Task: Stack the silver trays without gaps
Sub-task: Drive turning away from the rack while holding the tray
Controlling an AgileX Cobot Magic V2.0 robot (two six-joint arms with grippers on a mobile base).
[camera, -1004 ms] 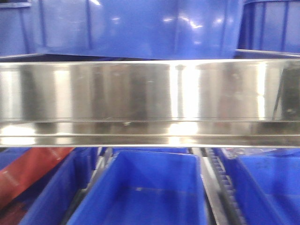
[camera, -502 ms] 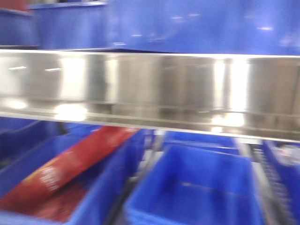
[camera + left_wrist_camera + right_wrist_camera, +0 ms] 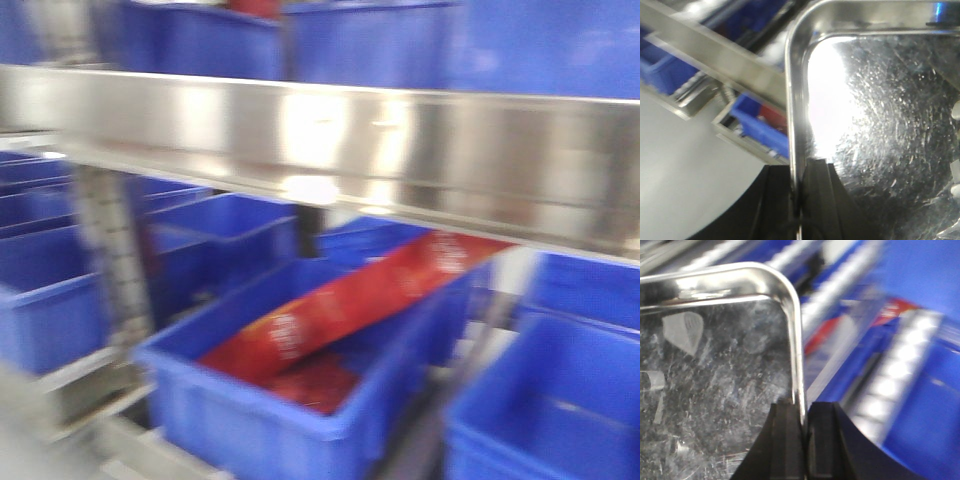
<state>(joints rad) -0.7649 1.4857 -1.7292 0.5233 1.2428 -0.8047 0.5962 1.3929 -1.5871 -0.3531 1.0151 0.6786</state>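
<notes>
**Left wrist view.** A shiny, rectangular stainless-steel silver tray (image 3: 880, 125) with rounded corners and a flat outward rim fills the right and upper centre of the frame. Its scratched floor reflects a bright glare. The left gripper (image 3: 798, 175) enters from the bottom centre. Its two black fingers are clenched on the tray's left rim, one finger on each side of the rim edge. A blurred steel rail (image 3: 715, 55) and a blue plastic bin (image 3: 760, 130) lie at the left, behind the tray.

**Right wrist view.** A silver tray (image 3: 715, 375) occupies the left half of the frame, with a rounded corner at upper centre. The right gripper (image 3: 803, 412) enters from the bottom centre. Its black fingers are closed tight on the tray's right rim. Blue bins and a pale roller rail (image 3: 895, 370) are blurred at the right. Both wrist views show one and the same tray.

**Front view.** The frame is blurred. A long brushed-steel shelf front panel (image 3: 400, 150) crosses the upper part, sloping down to the right. Blue plastic bins stand above and below it. The lower-centre bin (image 3: 250, 410) holds a long red package (image 3: 360, 300) lying diagonally.
</notes>
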